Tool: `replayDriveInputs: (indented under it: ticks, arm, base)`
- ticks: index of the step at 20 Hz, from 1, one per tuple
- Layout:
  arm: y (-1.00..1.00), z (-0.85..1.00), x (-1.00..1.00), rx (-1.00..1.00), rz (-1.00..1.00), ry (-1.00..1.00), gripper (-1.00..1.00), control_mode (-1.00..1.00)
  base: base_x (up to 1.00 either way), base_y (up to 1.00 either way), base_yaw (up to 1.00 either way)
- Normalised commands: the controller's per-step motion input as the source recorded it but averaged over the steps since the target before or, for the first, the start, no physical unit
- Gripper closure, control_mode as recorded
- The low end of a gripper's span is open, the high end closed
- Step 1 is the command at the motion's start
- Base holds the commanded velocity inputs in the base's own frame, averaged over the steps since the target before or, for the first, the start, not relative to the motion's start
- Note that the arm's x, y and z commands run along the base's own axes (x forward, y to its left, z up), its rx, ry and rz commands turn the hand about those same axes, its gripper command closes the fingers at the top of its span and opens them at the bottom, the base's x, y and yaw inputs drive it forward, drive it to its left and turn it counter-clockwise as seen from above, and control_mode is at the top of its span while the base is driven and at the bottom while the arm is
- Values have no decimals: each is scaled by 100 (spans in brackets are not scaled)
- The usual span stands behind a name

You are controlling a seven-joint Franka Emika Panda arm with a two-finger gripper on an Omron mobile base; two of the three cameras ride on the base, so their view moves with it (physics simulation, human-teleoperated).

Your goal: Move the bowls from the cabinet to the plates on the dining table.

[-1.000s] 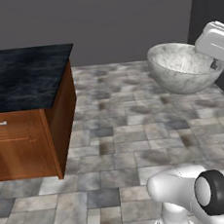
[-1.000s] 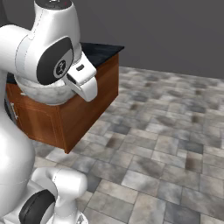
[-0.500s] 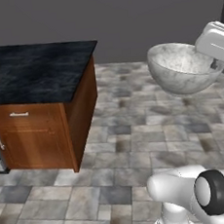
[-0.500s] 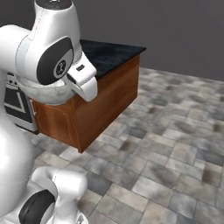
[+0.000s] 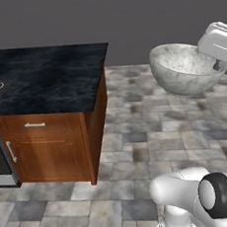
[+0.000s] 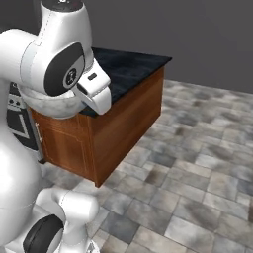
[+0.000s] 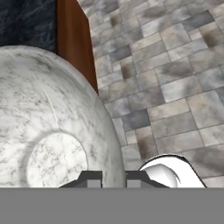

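Grey stone floor tiles (image 5: 137, 133); claw (image 7: 113, 177) clamped on marbled bowl (image 5: 182, 68) beside black-topped counter (image 5: 42, 78).

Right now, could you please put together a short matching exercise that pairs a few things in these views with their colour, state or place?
Things:
1. marbled bowl
2. gripper
3. counter top
4. floor

Descriptions:
A. black with faint pale veining, on a reddish-brown wooden base
B. grey and tan stone tiles
C. white-grey, held up in the air above the floor
D. shut on the bowl's rim

Pairs: 1-C, 2-D, 3-A, 4-B
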Motion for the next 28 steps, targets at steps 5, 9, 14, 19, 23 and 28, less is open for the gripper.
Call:
replayDriveInputs:
  ticks: [5, 9, 14, 19, 23, 28]
  arm:
    - [0, 0, 0, 0, 0, 0, 100, 100]
    - [0, 0, 0, 0, 0, 0, 100, 100]
    - [0, 0, 0, 0, 0, 0, 100, 100]
    - [0, 0, 0, 0, 0, 0, 100, 100]
    - [0, 0, 0, 0, 0, 0, 100, 100]
    - [0, 0, 0, 0, 0, 0, 100, 100]
  base:
    - [63, 74, -9]
    - [53, 84, -8]
    - [45, 94, -8]
    - [48, 97, -11]
    - [47, 95, -11]
    - [42, 91, -9]
